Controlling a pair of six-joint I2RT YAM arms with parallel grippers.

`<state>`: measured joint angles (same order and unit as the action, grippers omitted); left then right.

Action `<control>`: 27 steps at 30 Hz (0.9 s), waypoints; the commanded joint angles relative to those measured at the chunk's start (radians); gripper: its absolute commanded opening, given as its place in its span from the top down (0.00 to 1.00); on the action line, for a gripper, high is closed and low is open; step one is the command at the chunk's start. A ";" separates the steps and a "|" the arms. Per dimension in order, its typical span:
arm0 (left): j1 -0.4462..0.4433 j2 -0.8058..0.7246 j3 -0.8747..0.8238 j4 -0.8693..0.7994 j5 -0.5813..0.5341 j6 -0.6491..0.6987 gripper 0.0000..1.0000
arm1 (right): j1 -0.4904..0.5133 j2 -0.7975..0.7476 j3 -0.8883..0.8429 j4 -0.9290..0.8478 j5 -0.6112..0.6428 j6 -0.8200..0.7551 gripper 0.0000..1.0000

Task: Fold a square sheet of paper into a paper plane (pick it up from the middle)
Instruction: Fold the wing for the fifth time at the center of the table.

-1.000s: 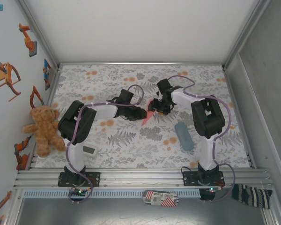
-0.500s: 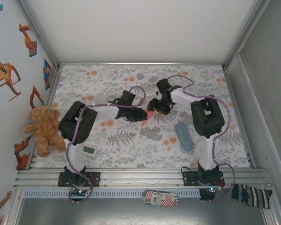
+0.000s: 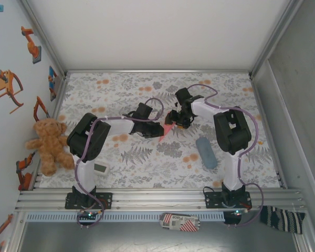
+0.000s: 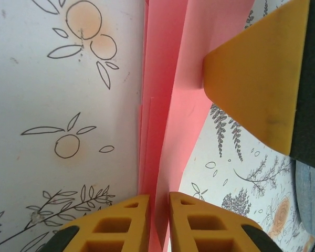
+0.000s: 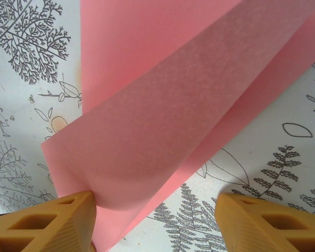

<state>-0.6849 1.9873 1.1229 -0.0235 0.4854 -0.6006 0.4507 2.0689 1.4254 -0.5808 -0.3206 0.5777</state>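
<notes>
The salmon-pink square sheet of paper is folded into a narrow creased wedge at the middle of the floral table. In the left wrist view its stacked layers stand on edge and run down between my left gripper's yellow fingers, which are shut on them. My left gripper comes at the paper from the left. My right gripper sits over the paper's far end, open. In the right wrist view a raised flap leans on the left finger of my right gripper, and the other finger stands well apart.
A grey-blue oblong pouch lies to the right of the paper, near the right arm. A teddy bear sits at the left table edge, with a small white device by the left arm's base. Walls close in the table on three sides.
My left gripper's jaws have narrowed onto the paper, and that arm has crept a little to the right. The right gripper has hardly moved.
</notes>
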 commanded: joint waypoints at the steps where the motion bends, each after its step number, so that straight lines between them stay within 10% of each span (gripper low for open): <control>1: -0.011 0.024 -0.035 -0.028 -0.029 -0.022 0.83 | -0.003 0.146 -0.063 0.004 0.124 -0.027 0.36; 27: -0.016 0.065 -0.028 -0.096 -0.075 -0.019 0.84 | -0.004 0.175 -0.074 0.006 0.149 -0.017 0.48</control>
<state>-0.6876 1.9911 1.1114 0.0006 0.4706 -0.6224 0.4500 2.0792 1.4288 -0.5953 -0.2989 0.5751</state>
